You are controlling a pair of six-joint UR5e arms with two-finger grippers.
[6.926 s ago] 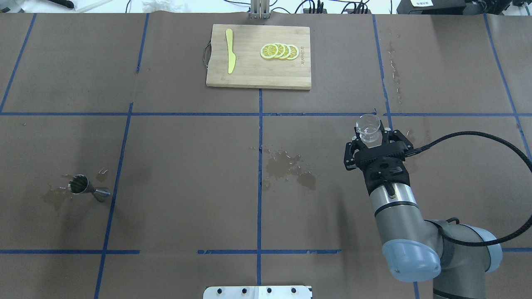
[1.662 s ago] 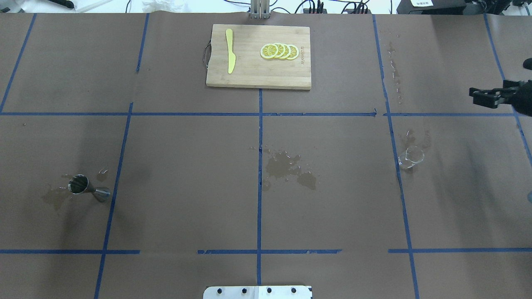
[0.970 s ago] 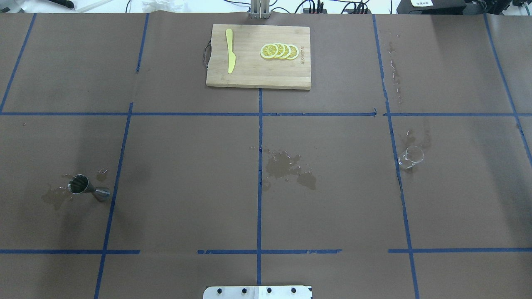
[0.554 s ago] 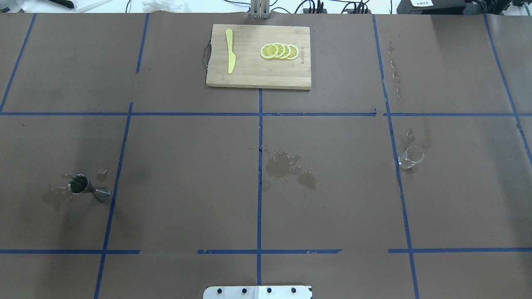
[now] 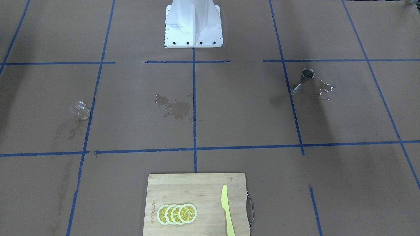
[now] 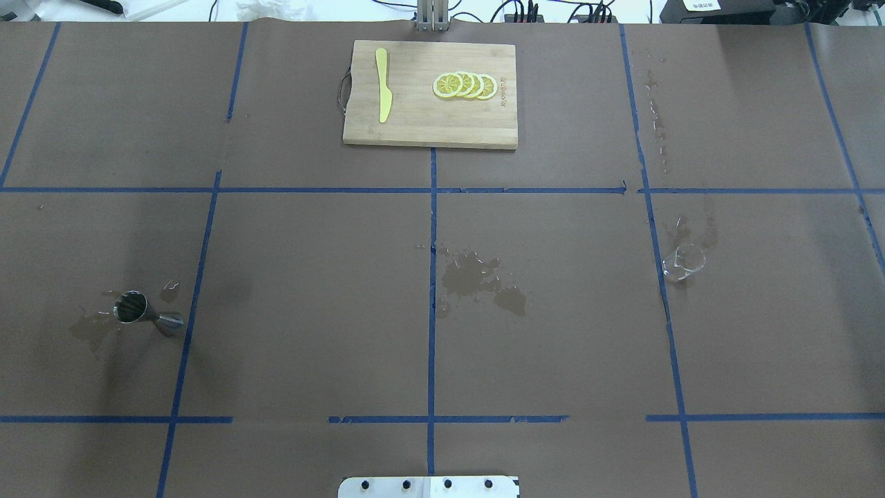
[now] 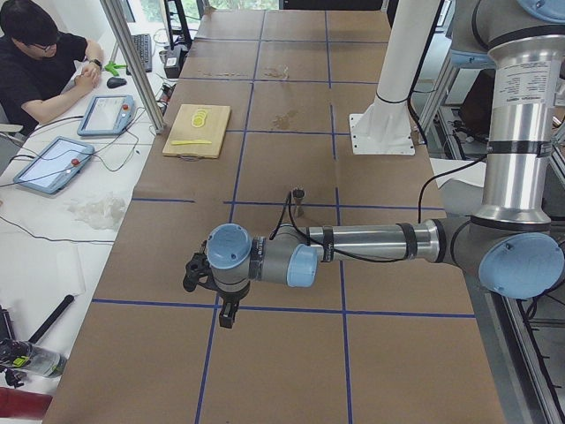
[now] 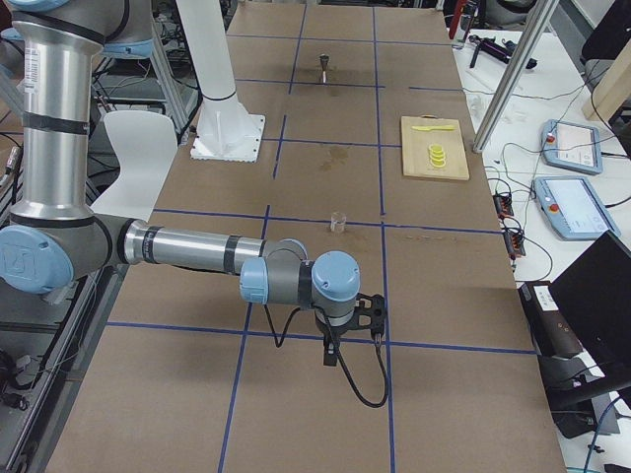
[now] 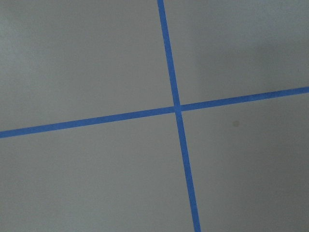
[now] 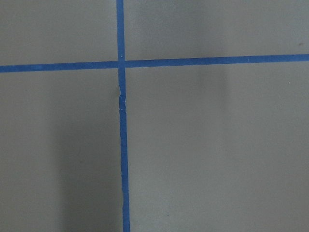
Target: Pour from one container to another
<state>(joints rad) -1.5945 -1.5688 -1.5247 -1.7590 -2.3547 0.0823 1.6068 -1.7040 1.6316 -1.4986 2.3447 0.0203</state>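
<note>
A steel jigger (image 6: 131, 308) stands upright on the table's left side, with small wet spots around it; it also shows as the jigger (image 5: 306, 77). A small clear glass beaker (image 6: 684, 261) stands upright on the right side, beside a blue tape line, also seen as the beaker (image 5: 79, 109). Neither gripper touches either one. My left gripper (image 7: 196, 276) hovers over the table's left end and my right gripper (image 8: 373, 313) over its right end. Both show only in the side views, and both are open.
A wooden cutting board (image 6: 429, 124) at the far middle carries lemon slices (image 6: 464, 85) and a yellow knife (image 6: 382, 84). A wet stain (image 6: 480, 280) marks the paper near the centre. A person (image 7: 40, 66) sits at a side desk. Both wrist views show only brown paper and blue tape.
The right gripper, which held the beaker raised near the middle right, has let it go on the table and left the overhead view. Over the last second both grippers moved slowly.
</note>
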